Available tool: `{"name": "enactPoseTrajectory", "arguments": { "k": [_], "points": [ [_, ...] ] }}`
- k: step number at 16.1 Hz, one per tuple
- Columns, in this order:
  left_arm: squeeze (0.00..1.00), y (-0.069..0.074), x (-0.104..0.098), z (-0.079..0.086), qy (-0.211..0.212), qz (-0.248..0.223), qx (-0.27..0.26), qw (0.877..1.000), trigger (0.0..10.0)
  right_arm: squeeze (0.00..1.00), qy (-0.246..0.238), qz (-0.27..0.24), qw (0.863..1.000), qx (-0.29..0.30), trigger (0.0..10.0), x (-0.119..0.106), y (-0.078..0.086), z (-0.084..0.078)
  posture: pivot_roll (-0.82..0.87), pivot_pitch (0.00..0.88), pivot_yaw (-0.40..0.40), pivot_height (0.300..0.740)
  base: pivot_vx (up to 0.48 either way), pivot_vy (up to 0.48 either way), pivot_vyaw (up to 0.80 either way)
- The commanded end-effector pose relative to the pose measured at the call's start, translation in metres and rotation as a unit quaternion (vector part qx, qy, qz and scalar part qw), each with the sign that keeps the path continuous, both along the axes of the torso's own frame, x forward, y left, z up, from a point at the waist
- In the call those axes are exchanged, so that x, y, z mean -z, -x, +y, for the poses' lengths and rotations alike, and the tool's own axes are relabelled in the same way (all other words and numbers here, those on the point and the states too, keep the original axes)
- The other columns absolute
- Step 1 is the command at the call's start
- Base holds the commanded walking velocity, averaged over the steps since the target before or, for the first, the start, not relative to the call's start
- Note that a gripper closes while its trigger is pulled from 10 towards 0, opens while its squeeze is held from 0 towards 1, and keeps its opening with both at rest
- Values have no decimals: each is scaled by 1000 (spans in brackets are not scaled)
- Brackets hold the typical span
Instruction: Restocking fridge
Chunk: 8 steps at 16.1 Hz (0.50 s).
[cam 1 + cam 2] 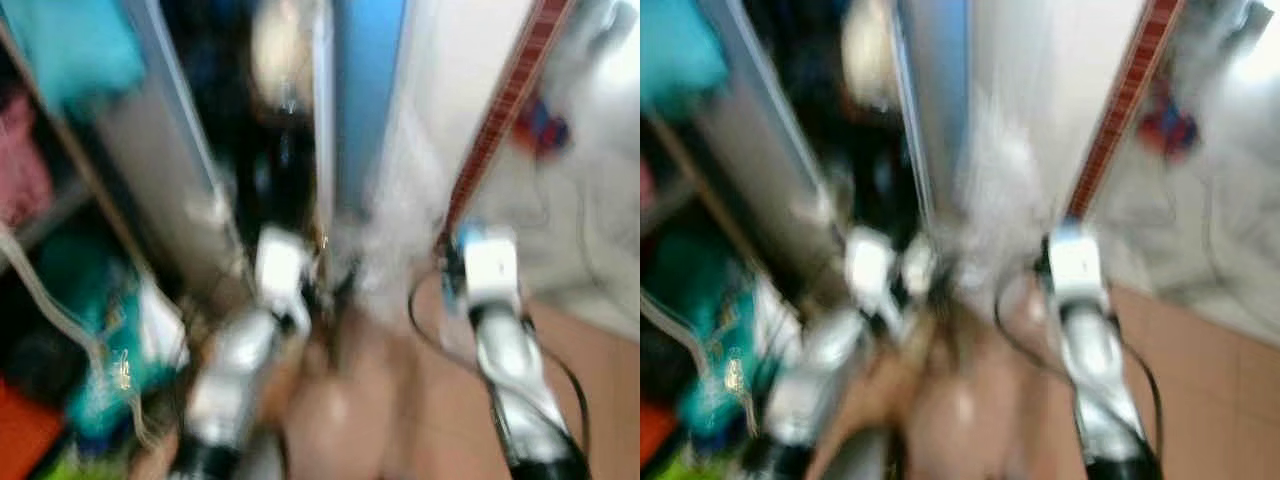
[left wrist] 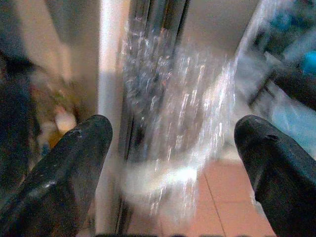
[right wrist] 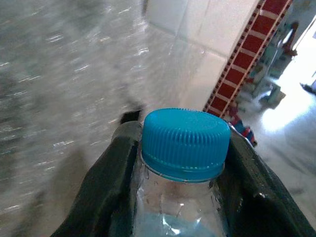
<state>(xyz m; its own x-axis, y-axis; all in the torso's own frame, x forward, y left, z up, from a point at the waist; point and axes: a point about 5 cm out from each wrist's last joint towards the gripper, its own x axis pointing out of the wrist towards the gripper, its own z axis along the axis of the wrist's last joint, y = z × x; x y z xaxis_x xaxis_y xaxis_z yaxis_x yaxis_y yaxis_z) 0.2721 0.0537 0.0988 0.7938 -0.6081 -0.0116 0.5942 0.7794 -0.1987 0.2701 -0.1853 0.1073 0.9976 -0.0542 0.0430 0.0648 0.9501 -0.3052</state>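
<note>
The right gripper (image 3: pixel 180 163) is clamped around the neck of a water bottle (image 3: pixel 183 148) just below its blue cap, likely to carry it upright to the fridge (image 2: pixel 148 59), while the left gripper (image 2: pixel 173 163) is spread wide and empty, apparently free for the door.

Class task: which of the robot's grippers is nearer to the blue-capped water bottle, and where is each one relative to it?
Right. The right gripper is closed around the bottle, fingers against its neck below the cap. The left gripper is open with no bottle between its fingers, pointing at a blurred clear plastic wrap.
</note>
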Motion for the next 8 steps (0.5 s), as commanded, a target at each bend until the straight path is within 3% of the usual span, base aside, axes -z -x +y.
{"name": "enactPoseTrajectory", "arguments": {
  "k": [1,4,8],
  "points": [
    [0,-2,-9,-7,15,-12,3,1000,10000,0,-6,-18,1000,-5,10000,-9,-3,3,3,111,17,740,285,0,0],
    [0,-1,-8,-8,8,-14,9,1000,10000,0,-7,-17,1000,-4,10000,-8,-3,5,3,111,19,740,296,0,0],
    [0,-1,-6,-10,-3,-17,17,1000,10000,0,7,-17,1000,6,10000,-8,-4,3,3,108,21,740,314,0,-720]
  ]
}}
